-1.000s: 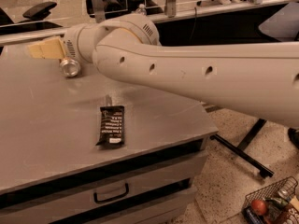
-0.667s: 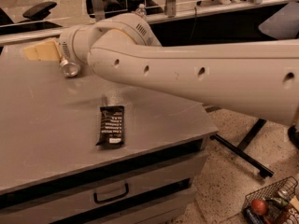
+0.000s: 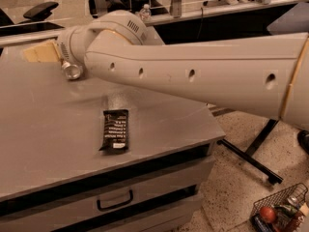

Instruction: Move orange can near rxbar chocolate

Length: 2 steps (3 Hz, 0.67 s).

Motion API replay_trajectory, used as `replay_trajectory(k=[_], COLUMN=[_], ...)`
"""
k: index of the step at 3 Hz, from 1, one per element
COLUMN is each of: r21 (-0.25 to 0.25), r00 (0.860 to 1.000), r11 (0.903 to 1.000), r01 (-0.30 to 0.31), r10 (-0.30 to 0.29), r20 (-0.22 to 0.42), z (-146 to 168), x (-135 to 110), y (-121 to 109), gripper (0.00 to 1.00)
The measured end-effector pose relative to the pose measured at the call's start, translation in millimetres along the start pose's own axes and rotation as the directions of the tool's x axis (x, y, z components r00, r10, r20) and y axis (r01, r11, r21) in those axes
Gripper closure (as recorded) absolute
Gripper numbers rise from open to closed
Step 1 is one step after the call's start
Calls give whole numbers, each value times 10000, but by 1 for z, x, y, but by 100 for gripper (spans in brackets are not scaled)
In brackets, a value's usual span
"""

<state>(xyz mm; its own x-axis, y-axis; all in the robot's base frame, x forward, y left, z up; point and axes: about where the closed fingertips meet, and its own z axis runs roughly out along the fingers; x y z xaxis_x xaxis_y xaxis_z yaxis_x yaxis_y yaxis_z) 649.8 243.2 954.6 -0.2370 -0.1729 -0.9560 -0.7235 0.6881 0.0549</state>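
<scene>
Camera view: I am reaching my long pale arm (image 3: 193, 76) in from the right, across a grey table (image 3: 43, 129), toward its far left corner. My gripper (image 3: 39, 53), a tan shape at the arm's end, is sitting low over the tabletop there. My own wrist is hiding most of it, so I cannot tell how wide it is standing, but it is holding nothing.

The orange can (image 3: 72, 70) is showing only its silver end. It is lying just beside the gripper, tucked under my wrist. The rxbar chocolate (image 3: 116, 130) is lying flat nearer the table's front edge, well apart from the can.

I judge that I am working at the grasp, because the can is needing to travel toward the bar. A wire basket (image 3: 285, 195) is sitting on the floor at lower right.
</scene>
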Motion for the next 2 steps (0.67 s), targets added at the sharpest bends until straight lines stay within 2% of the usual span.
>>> replay_trajectory(k=[1,2], r21=[147,170], r00=[9999,9999], r11=[9999,9998], r01=[-61,-87], r10=[63,89], r20=[-142,-111], z=[14,14], x=[1,0], y=[5,5], gripper=[0,0])
